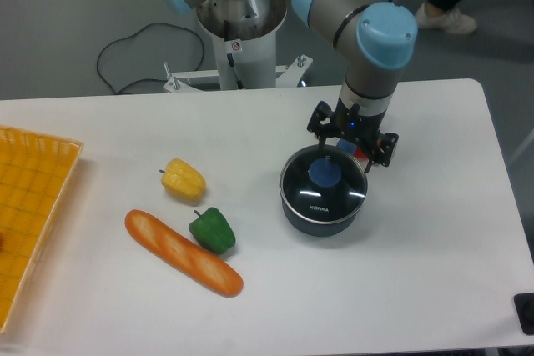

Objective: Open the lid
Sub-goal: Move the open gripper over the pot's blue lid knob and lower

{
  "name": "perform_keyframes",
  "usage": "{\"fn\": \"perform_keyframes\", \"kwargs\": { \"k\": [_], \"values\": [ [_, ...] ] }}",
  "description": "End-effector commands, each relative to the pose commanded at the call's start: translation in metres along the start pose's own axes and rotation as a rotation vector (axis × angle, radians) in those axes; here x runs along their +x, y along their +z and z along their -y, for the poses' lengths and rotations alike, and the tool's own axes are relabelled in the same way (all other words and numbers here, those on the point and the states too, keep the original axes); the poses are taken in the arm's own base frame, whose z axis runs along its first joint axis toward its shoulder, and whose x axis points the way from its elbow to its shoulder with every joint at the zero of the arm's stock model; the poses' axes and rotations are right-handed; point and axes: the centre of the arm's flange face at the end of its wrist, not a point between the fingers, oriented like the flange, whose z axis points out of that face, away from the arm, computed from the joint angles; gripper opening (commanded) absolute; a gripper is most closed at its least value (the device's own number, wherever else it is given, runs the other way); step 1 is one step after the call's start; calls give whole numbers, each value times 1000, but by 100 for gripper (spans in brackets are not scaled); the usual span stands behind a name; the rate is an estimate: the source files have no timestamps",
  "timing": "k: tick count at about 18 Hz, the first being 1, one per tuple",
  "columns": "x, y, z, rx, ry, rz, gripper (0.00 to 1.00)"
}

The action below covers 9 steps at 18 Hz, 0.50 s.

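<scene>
1. Lid (pixel 324 181) sits flat on the dark pot (pixel 321 216), near the middle of the white surface (pixel 417 248), a little to the right; its glass shows the "KONKA" lettering at the front and the blue knob (pixel 324 172) stands at its centre.
2. Just behind the far rim of the lid hangs the gripper (pixel 350 146), dark, with a small blue light glowing on its body. From where I stand, the jaws point down behind the pot and are spread wide open; nothing shows between them that I can make out.
3. A scrap of red and blue shows right by the gripper's lower end, too hidden to name.
4. Above the gripper rises the grey arm (pixel 367 6) with its light-blue joint caps, reaching up out of view.
5. Left of the pot, well apart from it, lie a green pepper (pixel 213 230) and a long bread loaf (pixel 183 252), close together, with a yellow pepper (pixel 183 179) a little farther back.
6. At the far left edge rests a yellow basket (pixel 29 206), partly out of view.
</scene>
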Motion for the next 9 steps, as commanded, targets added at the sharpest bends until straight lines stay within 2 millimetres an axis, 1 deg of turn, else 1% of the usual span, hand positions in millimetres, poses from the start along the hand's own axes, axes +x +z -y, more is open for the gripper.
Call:
{"fn": "perform_keyframes", "kwargs": {
  "k": [2,4,9],
  "values": [
    [0,2,2,-5,4,0,100],
    [5,10,10,-19,20,-5,100],
    [12,17,17,-43,33,-8,100]
  ]
}}
